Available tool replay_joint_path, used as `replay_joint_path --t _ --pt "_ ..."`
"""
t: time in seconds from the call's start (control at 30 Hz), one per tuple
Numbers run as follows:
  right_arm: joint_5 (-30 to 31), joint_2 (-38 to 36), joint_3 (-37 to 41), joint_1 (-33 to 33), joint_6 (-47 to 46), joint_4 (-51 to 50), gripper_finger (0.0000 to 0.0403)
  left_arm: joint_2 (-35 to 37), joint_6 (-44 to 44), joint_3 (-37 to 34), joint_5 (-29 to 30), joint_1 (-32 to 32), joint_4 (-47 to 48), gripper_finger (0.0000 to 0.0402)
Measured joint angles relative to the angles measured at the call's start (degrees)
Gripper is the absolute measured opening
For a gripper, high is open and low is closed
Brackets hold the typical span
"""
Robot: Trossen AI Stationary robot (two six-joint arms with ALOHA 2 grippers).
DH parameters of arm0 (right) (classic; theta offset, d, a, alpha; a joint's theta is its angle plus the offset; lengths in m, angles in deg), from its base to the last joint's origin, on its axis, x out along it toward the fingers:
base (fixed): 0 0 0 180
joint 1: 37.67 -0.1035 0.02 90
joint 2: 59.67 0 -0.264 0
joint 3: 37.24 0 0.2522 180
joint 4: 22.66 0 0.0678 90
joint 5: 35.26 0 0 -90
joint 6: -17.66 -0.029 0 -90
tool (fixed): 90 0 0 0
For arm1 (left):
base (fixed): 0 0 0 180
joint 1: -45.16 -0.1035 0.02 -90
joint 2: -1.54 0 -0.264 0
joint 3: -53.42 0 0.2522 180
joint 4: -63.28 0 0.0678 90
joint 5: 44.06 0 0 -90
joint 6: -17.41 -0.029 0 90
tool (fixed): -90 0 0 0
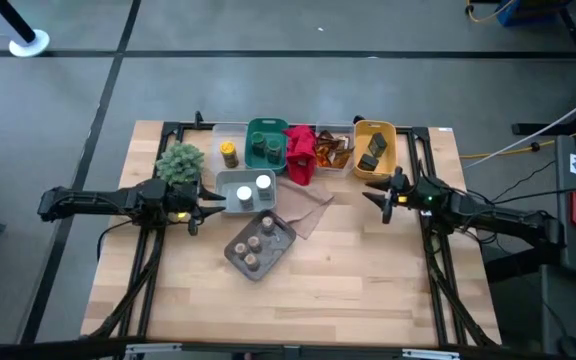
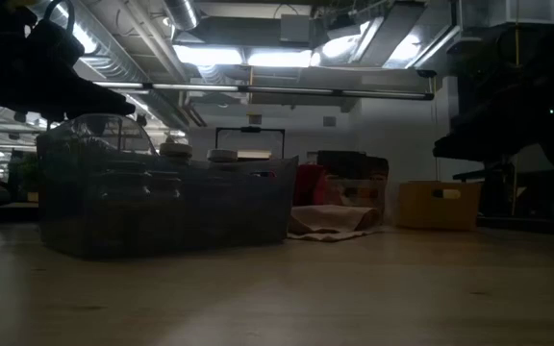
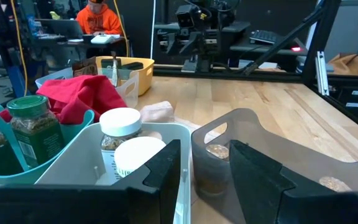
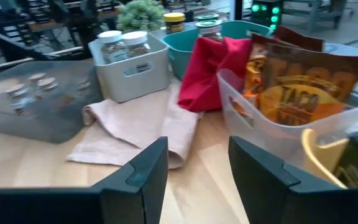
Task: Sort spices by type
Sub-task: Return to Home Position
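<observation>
- Back row, going left to right in the high view: a clear bin [image 1: 230,126] with one yellow-lidded jar [image 1: 228,152] in it. Next is a teal bin [image 1: 266,123] with the green-lidded jars [image 1: 265,148].
- Then a red cloth [image 1: 301,152] is bunched between the teal bin and the next one, draped over both edges.
- After the cloth comes a second clear bin [image 4: 272,127] stuffed with the orange-brown packets [image 4: 303,93], standing on edge. At the end, a yellow bin [image 1: 395,140] holds the dark packets [image 1: 373,155].
- In front of that row is a white bin [image 1: 226,182] holding two white-lidded jars [image 1: 264,183]. Closer to the front edge, a dark grey bin [image 1: 288,232] sits at an angle with four tan-lidded jars [image 1: 253,241].
- A beige cloth [image 1: 313,210] lies flat on the wood, partly under the white and grey bins. A small bushy plant [image 1: 180,162] sits off the left end of the row.
- The left gripper [image 1: 206,205] is just beside the white bin, released and carrying nothing. Its wrist camera has the white-lidded jars right past its fingers [image 3: 160,171], with the grey bin next to them.
- The right gripper [image 1: 374,195] hangs near the front of the yellow bin, jaws spread and empty. The packet bin is just ahead of it, and the jar bins are well apart across the beige cloth.
</observation>
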Motion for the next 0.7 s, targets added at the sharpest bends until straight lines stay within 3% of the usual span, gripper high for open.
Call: replay_joint_path --t 0.27,0.7 --pt "0.05 -2.83 -0.01 -3.96 0.00 0.16 0.0170 0.00 0.00 0.00 -0.01 0.01 0.00 0.0127" --pt "0.07 -8.69 0.01 -4.37 0.02 0.22 0.0170 0.00 0.00 0.00 -0.01 0.01 0.02 0.0127"
